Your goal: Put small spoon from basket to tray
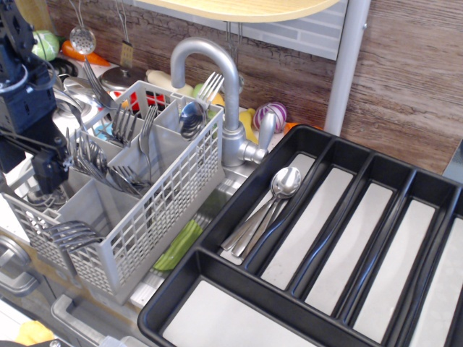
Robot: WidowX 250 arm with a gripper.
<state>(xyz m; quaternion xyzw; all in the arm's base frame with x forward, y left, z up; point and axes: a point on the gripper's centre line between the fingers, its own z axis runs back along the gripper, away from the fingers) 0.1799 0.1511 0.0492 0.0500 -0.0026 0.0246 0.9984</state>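
- At the far left of the frame we see the gripper low over the left end of the basket, dark and partly cut off by the frame edge; we cannot tell whether its jaws are parted or closed, nor whether anything is between them.
- Around it the basket's left compartments are crowded with forks, tines up and leaning, so we judge there is little open room for fingers there.
- Further right, in the basket's upper compartment near the faucet, a spoon bowl stands upright beside a fork; we take this as a likely small spoon waiting in the basket, though its handle is hidden.
- The faucet arches just behind the basket's right corner, an edge to clear on any lift from that compartment.
- Right of the basket, the tray fills the lower right of the frame; its leftmost long compartment already holds a few spoons, the other compartments show bare lining.
- We judge the task partway: the gripper is at the basket, and the carry over the basket wall and tray rim is not yet done.
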